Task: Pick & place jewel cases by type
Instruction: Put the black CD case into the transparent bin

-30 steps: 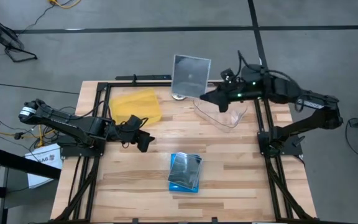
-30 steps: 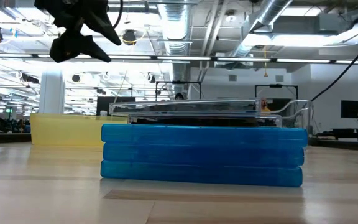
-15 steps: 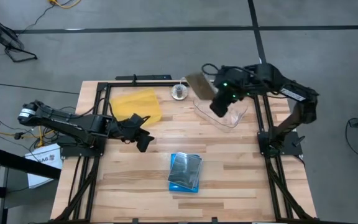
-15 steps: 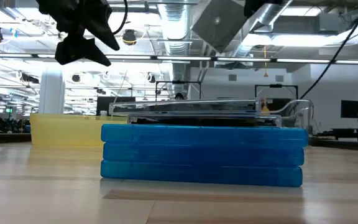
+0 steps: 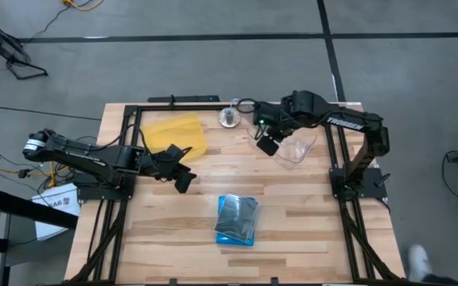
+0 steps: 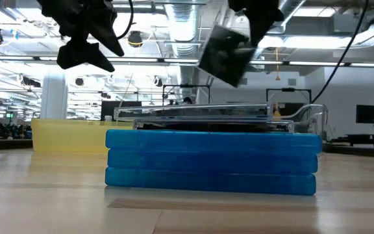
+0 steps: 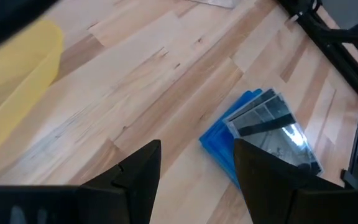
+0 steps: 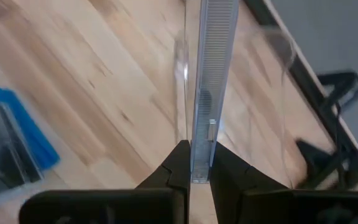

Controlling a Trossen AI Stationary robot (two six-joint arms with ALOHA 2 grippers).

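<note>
My right gripper hangs over the left rim of the clear tub, shut on a clear jewel case with a black inside. A stack of blue jewel cases with two clear ones on top lies flat on the table's near middle. My left gripper stands open and empty above the table, left of that stack and near the yellow tray. My right gripper pinches one edge of the clear jewel case between its two fingers, one on each flat face. The fingers come from above, pointing steeply down. The case hangs below them, tilted, clear of the table and the tub.
A small round silvery object sits at the table's far edge between tray and tub. Black frame rails run along the table's left, right and far sides. Bare wood lies between the stack and the tub.
My right gripper has swung from the table's far edge toward the tub, sunk, and tipped from nearly level to steeply down. The held case has swung down to hang on edge below the fingers.
</note>
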